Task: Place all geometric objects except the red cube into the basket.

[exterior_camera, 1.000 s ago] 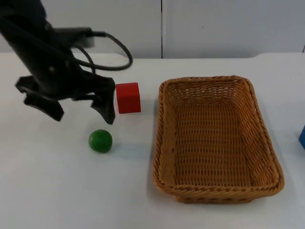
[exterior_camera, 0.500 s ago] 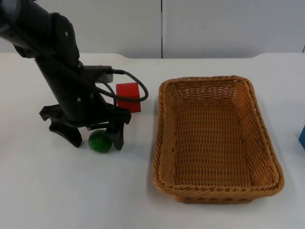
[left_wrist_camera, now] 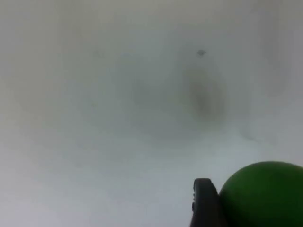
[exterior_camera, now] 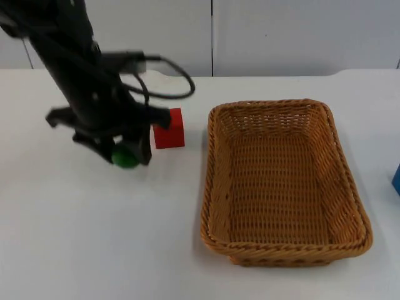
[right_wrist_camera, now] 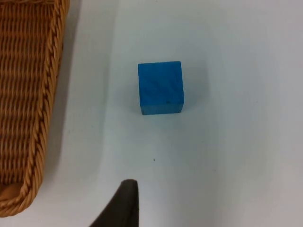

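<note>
Left gripper (exterior_camera: 125, 153) at about nine o'clock of the top view, fingers closed round the green ball (exterior_camera: 126, 156) and holding it just off the white table (exterior_camera: 94, 250), with the ball's lower half peeking out beneath the black fingers. In the left wrist view, green ball (left_wrist_camera: 262, 194) pressed right against a black fingertip (left_wrist_camera: 203, 201), pale tabletop behind it. Red cube (exterior_camera: 169, 128) resting on the table just beside the gripper, at its two o'clock — close to the arm but not touched by the fingers, and partly covered by the arm at its left edge. Wicker basket (exterior_camera: 215, 187) lying right of centre, at about four o'clock from the cube, well apart from the gripper and holding nothing inside. Blue cube (exterior_camera: 396, 179) at three o'clock, cut off by the picture's edge, beyond the basket's right wall. In the right wrist view, blue cube (right_wrist_camera: 160, 88) flat on the table near the basket (right_wrist_camera: 28, 94) rim but apart from it, with one black fingertip (right_wrist_camera: 124, 204) of the right gripper hanging above the table — waiting, and no telling from this whether its fingers are apart or together.
</note>
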Robot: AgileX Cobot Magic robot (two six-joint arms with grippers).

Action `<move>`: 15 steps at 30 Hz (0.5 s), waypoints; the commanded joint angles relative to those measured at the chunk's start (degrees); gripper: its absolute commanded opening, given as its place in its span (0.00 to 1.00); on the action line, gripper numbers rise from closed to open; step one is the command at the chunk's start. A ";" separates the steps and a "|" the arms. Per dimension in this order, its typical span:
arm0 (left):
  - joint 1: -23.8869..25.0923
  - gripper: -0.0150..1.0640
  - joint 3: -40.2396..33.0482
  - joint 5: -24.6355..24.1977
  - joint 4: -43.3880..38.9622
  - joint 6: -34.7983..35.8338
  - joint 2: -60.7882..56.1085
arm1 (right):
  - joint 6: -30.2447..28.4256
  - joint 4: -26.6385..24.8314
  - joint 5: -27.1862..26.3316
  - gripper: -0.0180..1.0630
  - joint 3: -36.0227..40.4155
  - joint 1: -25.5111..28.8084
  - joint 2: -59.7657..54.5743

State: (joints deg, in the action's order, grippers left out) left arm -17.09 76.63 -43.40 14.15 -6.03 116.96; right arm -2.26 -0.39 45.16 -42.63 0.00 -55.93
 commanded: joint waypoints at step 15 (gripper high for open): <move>-3.87 0.01 0.32 -4.16 -1.16 -5.86 -11.67 | 0.03 0.39 -0.22 0.97 -0.20 0.30 0.23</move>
State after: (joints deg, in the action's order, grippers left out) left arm -19.94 76.88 -48.64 12.75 -11.52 105.60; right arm -2.26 -0.39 45.16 -42.63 0.00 -55.93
